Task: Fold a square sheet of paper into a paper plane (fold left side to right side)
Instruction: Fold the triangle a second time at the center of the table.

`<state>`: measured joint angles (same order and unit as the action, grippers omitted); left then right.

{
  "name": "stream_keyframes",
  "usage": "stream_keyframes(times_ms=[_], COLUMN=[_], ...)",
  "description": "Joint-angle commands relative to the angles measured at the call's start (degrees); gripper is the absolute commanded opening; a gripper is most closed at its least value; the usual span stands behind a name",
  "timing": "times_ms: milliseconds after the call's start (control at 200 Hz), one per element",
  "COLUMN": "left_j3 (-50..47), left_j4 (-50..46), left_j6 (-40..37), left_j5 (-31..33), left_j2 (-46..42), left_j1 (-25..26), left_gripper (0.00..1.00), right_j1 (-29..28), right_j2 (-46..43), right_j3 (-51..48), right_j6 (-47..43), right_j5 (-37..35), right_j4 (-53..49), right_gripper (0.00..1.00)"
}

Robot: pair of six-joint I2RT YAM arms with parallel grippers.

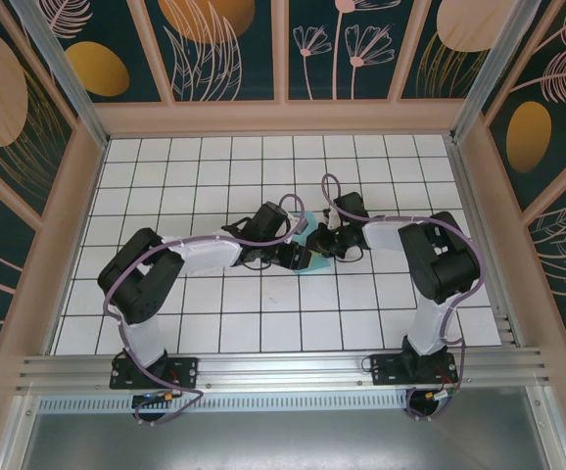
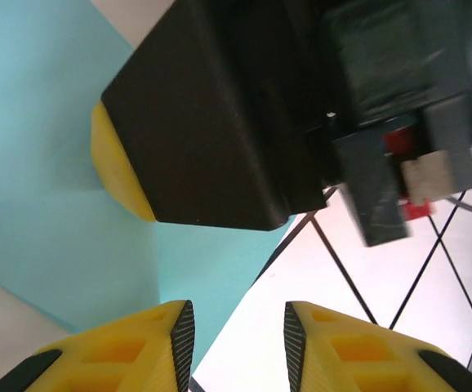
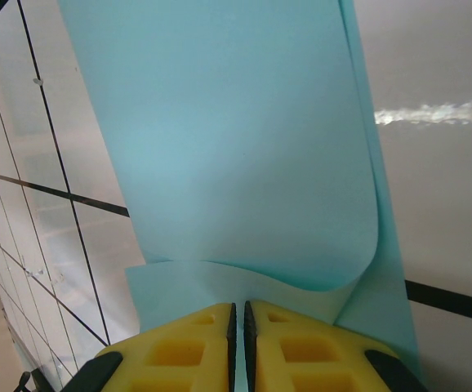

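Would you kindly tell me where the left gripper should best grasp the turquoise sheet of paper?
Probably the free edge of the sheet of paper beside the left gripper, approached from the table side: it lies thin and flat, so only an edge fits between the open jaws. The right gripper presses on the sheet.

From above, my wrists (image 1: pixel 263 233) cover most of the square sheet of paper (image 1: pixel 314 266). Ahead of my right pincer (image 3: pixel 238 322) the sheet runs off the picture's top; a strip of it shows between the pads (image 3: pixel 187 347). Ahead of my left pincer (image 2: pixel 238 335), the right one's black body, blurred further back, hides the sheet's middle.
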<state>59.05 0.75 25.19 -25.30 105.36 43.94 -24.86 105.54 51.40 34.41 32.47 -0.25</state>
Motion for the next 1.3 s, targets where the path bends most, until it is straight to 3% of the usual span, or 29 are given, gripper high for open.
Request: stream_keyframes(times_ms=[0,831,1291], left_j3=[0.91,-2.53,-4.52], left_j4=[0.75,-1.63,-2.61], left_j6=[0.04,-2.07,-2.52], left_j5=[-1.03,-0.67,0.60], left_j2=[2.26,4.76,-1.67], left_j1=[0.48,1.46,2.82], left_gripper=[0.37,0.36,0.40], right_j1=[-0.27,-0.32,-0.39], right_j2=[2.50,2.96,3.04], right_j3=[-0.88,-0.25,-0.08], right_j6=[-1.63,-2.07,-2.02], right_j5=[-3.33,-3.73,-3.64], right_j4=[-4.45,-5.41,-5.57], right_gripper=[0.16,0.16,0.16])
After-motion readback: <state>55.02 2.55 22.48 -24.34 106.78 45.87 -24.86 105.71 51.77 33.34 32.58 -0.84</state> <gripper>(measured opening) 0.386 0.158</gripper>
